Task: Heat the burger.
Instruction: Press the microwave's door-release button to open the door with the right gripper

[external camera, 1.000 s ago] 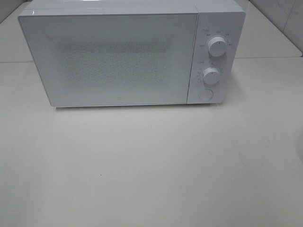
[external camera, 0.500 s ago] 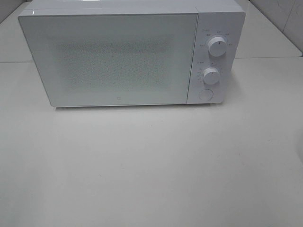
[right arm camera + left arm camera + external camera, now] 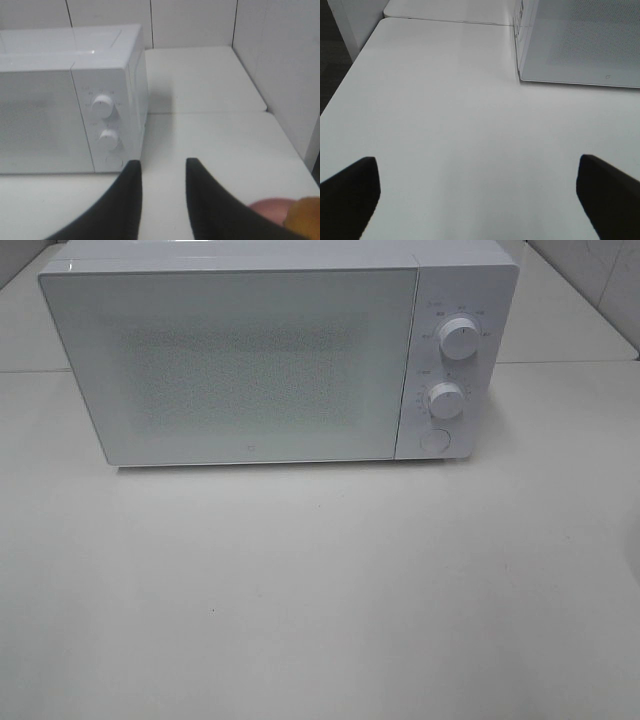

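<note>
L tool [image 3: 476,167] spread wide, holds nothing, low over worktop [image 3: 445,100]. R tool [image 3: 162,167] has only a narrow gap, nothing btwn fingers. Burger [image 3: 309,210] sits on pink plate [image 3: 270,207] near R tool, partly in view, outside microwave [image 3: 250,360], door shut.

Microwave [image 3: 250,360] (door shut) on white table [image 3: 320,590]
</note>
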